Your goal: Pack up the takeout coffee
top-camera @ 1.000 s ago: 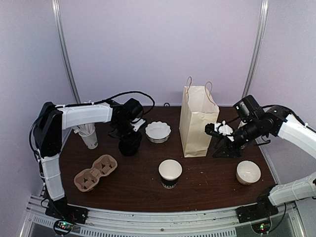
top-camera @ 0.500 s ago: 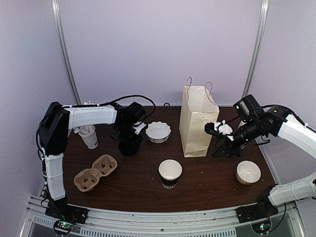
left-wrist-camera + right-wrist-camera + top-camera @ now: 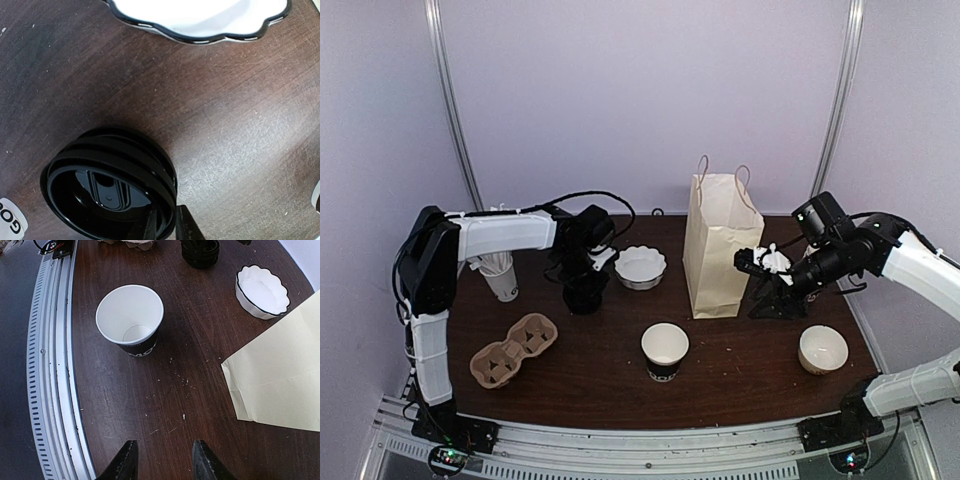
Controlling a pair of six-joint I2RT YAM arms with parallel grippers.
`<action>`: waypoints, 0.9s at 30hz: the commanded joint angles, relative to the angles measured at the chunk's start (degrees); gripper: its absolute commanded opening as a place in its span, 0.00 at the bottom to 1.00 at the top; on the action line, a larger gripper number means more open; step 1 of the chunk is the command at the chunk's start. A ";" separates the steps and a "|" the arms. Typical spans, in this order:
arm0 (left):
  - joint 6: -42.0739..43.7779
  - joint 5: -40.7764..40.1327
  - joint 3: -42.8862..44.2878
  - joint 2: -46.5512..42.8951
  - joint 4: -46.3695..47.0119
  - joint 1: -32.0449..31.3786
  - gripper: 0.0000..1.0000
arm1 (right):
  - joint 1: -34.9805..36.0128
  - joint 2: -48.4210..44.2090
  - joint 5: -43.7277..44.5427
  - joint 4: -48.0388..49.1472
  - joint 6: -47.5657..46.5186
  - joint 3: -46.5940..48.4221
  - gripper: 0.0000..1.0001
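Observation:
The takeout coffee cup [image 3: 665,350] stands open and without a lid at the front middle of the table, white above a black printed band. It also shows in the right wrist view [image 3: 131,320]. A stack of black lids [image 3: 584,293] sits left of centre. In the left wrist view my left gripper [image 3: 165,226] is closing its fingers on the rim of the top lid [image 3: 110,187], one inside and one outside. From above, the left gripper [image 3: 583,265] sits on the stack. My right gripper [image 3: 752,265] is open and empty beside the bag, and hangs above bare table [image 3: 162,460].
A tan paper bag [image 3: 720,250] stands upright at centre right. A scalloped white bowl [image 3: 640,267] sits next to the lids. A cardboard cup carrier [image 3: 513,350] lies front left and a white cup of straws [image 3: 500,275] stands at the left. A round bowl [image 3: 822,348] sits front right.
The left arm has moved down a little over the lid stack. The right arm, the cup and the bag have not moved.

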 commanded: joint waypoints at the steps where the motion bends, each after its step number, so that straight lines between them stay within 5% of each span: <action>1: -0.10 -0.29 2.13 -0.37 -1.80 -0.18 0.14 | -0.28 -0.21 -1.02 0.13 -0.04 1.61 0.41; 14: 0.21 1.50 3.38 -9.55 -6.40 -0.18 0.06 | -0.21 1.03 -2.26 -1.48 -0.40 3.44 0.41; 24: 5.08 21.94 11.18 -18.22 -1.32 -1.76 0.06 | 1.16 7.24 -6.88 -8.67 -0.76 17.55 0.43; 27: 4.88 29.38 12.50 -20.43 3.85 -2.02 0.05 | 1.37 10.34 -9.30 -7.94 3.38 23.84 0.53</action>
